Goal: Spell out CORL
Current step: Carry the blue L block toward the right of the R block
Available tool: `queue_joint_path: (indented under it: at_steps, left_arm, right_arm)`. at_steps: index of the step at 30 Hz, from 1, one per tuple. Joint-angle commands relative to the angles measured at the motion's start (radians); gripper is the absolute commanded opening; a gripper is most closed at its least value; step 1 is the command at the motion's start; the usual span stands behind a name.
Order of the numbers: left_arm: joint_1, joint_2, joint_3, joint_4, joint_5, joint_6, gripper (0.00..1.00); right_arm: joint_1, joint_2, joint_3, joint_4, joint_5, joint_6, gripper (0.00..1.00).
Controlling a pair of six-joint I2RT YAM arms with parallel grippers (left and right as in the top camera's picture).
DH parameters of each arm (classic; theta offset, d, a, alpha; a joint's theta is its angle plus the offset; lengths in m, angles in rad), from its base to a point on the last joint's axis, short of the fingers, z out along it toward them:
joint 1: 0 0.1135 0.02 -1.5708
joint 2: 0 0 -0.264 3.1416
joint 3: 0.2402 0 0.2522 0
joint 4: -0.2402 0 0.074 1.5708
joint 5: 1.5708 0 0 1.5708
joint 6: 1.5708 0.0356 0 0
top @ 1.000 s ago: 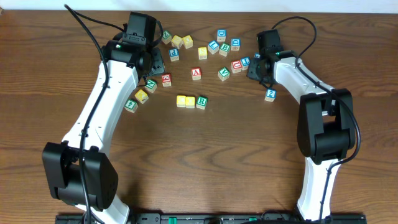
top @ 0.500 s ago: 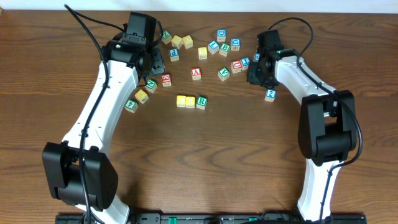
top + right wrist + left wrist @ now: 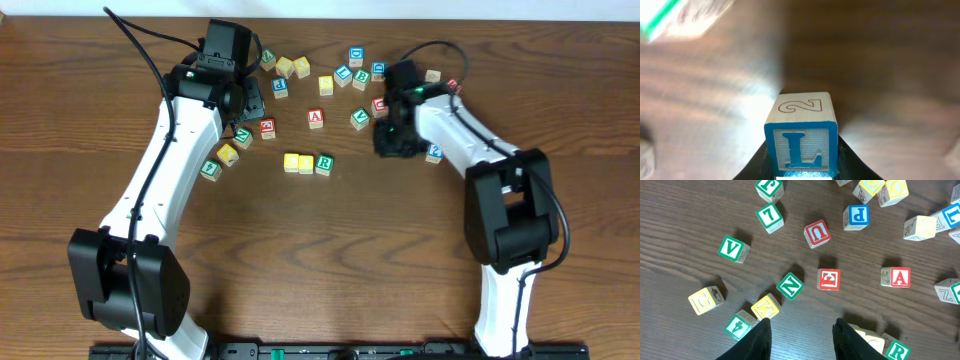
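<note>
Gripping the L cube (image 3: 801, 131), right end effector (image 3: 801, 172) hides its base.

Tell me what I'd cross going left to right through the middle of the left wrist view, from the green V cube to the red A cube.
green V cube → green N cube → red cube with an E-like letter → red A cube. The red U cube sits farther up and overlaps that stretch, so it is left out.
</note>
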Motion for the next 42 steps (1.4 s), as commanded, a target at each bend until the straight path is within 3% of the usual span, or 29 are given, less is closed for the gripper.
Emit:
queue_joint_path:
  at_steps: [1,16,42]
  left_arm:
    - [0.003,-0.005,-0.008,-0.002,-0.018,0.021,0.40]
    - [0.003,-0.005,-0.008,-0.003,-0.018,0.021,0.40]
    - [0.003,-0.005,-0.008,-0.003,-0.018,0.021,0.40]
  right_arm:
    - [0.045,-0.031,0.013,-0.032,-0.016,0.031,0.24]
    - [0.153,-0.030,0.011,-0.006,0.023,0.125,0.26]
    - [0.166,-0.030,-0.046,0.080,0.082,0.171,0.25]
